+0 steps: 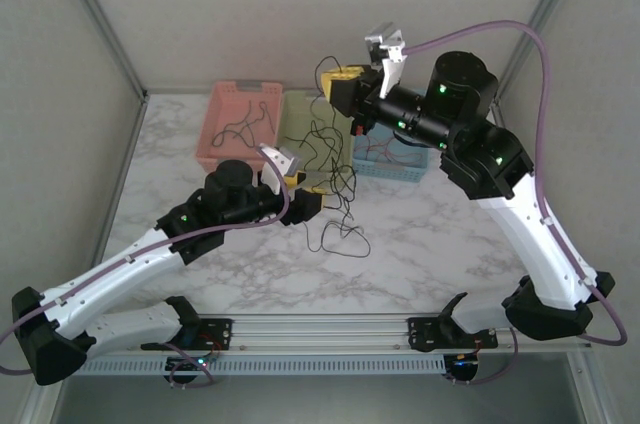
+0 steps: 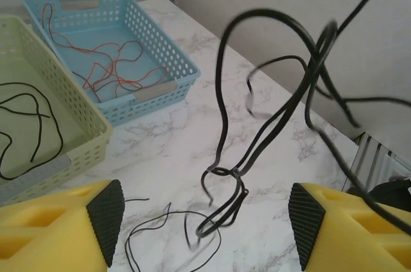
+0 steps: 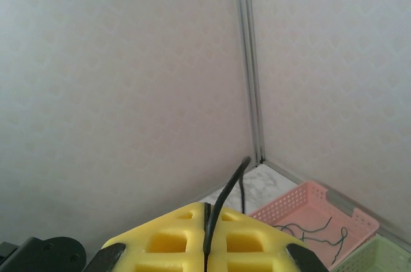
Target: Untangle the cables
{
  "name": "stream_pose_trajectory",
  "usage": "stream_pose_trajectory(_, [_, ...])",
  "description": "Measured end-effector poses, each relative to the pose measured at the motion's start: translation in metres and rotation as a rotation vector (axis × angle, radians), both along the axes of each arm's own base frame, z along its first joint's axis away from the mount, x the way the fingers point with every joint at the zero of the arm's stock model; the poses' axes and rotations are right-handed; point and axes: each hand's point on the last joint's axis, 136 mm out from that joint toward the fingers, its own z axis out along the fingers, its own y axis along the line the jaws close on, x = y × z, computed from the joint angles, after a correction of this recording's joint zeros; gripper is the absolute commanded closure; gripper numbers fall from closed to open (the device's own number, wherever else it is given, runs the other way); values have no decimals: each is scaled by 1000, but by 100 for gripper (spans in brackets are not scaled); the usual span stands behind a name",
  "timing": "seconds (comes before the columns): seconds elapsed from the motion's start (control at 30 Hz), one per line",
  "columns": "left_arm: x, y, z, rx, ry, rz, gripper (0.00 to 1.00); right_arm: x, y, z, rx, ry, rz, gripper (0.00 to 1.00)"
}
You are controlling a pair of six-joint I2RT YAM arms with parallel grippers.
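A tangle of black cables (image 1: 335, 169) hangs from my raised right gripper (image 1: 342, 94) down to a loop on the marble table (image 1: 340, 237). In the right wrist view the right gripper (image 3: 207, 246) is shut on one black cable (image 3: 225, 195) that sticks up between its yellow fingers. My left gripper (image 1: 303, 202) is held well above the table beside the hanging strands. It stands open (image 2: 205, 217), and the knotted black cables (image 2: 228, 198) dangle between its fingers without touching them. Red-brown cables (image 2: 109, 70) lie in the blue basket (image 2: 164, 102). Thin dark cables (image 1: 245, 129) lie in the pink basket (image 1: 245, 87).
Three baskets stand in a row at the back: pink, green (image 1: 298, 96) and blue (image 1: 395, 176). The green basket (image 2: 74, 147) holds a black cable (image 2: 38, 124). The green basket shows below the right gripper. Enclosure walls close in behind and at the sides.
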Motion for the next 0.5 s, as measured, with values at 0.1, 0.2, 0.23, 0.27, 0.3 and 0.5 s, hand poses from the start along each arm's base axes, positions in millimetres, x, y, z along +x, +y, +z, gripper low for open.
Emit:
stream_pose_trajectory(0.1, [-1, -6, 0, 0, -11, -28, 35, -1, -1, 2, 9, 3, 1, 100])
stream_pose_trajectory(0.2, [-1, -12, -8, 17, -2, -52, 41, -1, -1, 1, 10, 5, 2, 100])
stream_pose_trajectory(0.23, [-1, -12, -9, 21, -1, -55, 43, -1, -1, 1, 11, 5, 1, 100])
stream_pose_trajectory(0.27, [-1, -12, -10, 23, -2, -56, 44, -1, -1, 1, 12, 4, 1, 100])
stream_pose_trajectory(0.3, [-1, -12, -8, 20, -6, -56, 44, -1, -1, 2, 12, 4, 1, 100])
stream_pose_trajectory(0.5, [-6, -9, -10, 10, -10, -67, 44, -2, -1, 2, 14, 2, 1, 100])
